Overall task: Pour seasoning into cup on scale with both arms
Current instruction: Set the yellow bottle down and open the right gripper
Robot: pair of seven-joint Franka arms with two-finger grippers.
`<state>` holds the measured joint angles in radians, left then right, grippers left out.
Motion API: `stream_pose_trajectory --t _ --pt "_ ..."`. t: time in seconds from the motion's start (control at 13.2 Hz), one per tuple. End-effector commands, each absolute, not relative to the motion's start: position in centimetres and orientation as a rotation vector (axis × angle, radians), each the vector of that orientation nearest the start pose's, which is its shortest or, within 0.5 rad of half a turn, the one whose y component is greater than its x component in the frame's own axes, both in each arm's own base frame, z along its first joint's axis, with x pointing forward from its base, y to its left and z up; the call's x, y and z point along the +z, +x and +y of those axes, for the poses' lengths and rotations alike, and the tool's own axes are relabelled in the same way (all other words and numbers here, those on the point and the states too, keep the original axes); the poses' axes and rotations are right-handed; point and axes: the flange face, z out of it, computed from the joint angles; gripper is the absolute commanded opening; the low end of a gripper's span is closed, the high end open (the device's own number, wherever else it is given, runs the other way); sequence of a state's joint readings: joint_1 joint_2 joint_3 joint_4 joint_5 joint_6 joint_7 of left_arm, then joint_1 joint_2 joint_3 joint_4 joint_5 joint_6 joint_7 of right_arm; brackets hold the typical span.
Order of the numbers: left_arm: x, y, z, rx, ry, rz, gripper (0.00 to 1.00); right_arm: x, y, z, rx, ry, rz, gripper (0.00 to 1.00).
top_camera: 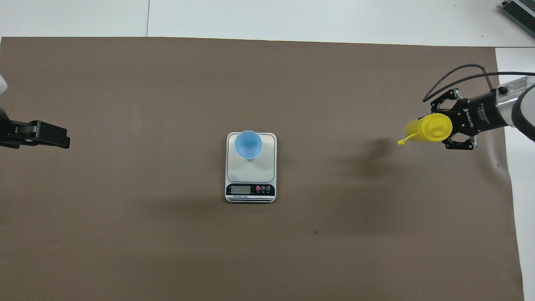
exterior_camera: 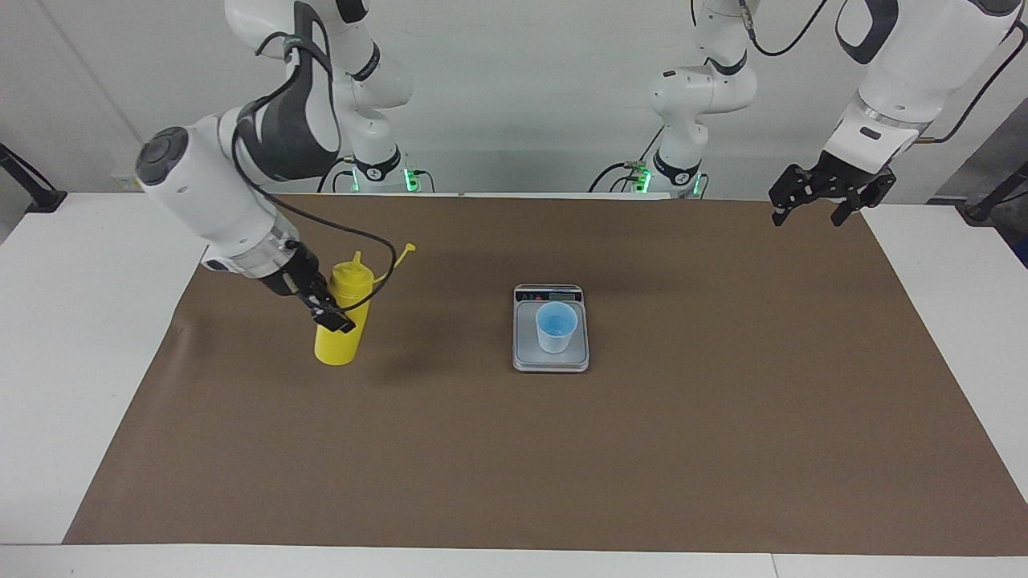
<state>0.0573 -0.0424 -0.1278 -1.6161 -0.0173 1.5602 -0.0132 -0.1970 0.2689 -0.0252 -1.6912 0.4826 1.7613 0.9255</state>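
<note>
The right gripper (exterior_camera: 328, 310) is clamped on the yellow squeeze bottle (exterior_camera: 340, 329), its fingers closed around the bottle's middle from the side. The bottle stands upright and is held in the air, well above the brown mat (exterior_camera: 723, 449) toward the right arm's end of the desk (exterior_camera: 72, 337), well apart from the scale (exterior_camera: 551, 363). Its tethered cap (exterior_camera: 409, 250) hangs off to the side, so the nozzle is open.

The light-blue cup (exterior_camera: 556, 327) sits on the scale's weighing plate in the middle of the mat, empty-looking as far as the overhead view shows. The left gripper (exterior_camera: 813, 201) waits in the air over the mat's corner at the left arm's end, its fingers spread wide and holding nothing.

Judging from how things lie, the step in hand is either setting the bottle down or carrying it. To do it well:

- Keep the bottle upright while it is near the mat, since the nozzle is uncapped.
- If releasing, let the base settle flat before the fingers part, and withdraw sideways without catching the tether.
- If carrying, stay clear of the mat, travel toward the cup, and tilt only once the nozzle is above the cup's mouth.
- Avoid bumping the light cup.
</note>
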Motion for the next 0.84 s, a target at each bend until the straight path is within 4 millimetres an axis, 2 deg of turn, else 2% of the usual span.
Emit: stream_pose_trajectory --t 0.0,0.08,0.15,0.3,0.46,0.53,0.61,0.76 --pt "62.8 53.1 -3.8 0.030 -3.139 0.096 1.00 40.8 60.4 -12.5 0.556 -2.091 1.681 0.00" --pt "62.8 53.1 -3.8 0.030 -3.139 0.096 1.00 39.4 60.4 -13.8 0.577 -2.059 1.709 0.00" --pt "62.8 53.1 -3.8 0.030 -3.139 0.096 1.00 37.5 60.4 -16.3 0.588 -1.994 1.754 0.00" --pt "62.8 53.1 -3.8 0.030 -3.139 0.096 1.00 35.6 60.0 -20.0 0.557 -1.913 1.829 0.00" --pt "62.8 53.1 -3.8 0.030 -3.139 0.096 1.00 34.8 59.4 -21.7 0.519 -1.855 1.903 0.00" --pt "62.8 53.1 -3.8 0.030 -3.139 0.096 1.00 34.7 59.1 -23.0 0.495 -1.790 1.990 0.26" --pt "62.8 53.1 -3.8 0.030 -3.139 0.096 1.00 35.1 58.8 -23.8 0.468 -1.753 2.049 0.58" --pt "62.8 53.1 -3.8 0.030 -3.139 0.096 1.00 37.3 58.6 -24.1 0.427 -1.744 2.049 1.00"
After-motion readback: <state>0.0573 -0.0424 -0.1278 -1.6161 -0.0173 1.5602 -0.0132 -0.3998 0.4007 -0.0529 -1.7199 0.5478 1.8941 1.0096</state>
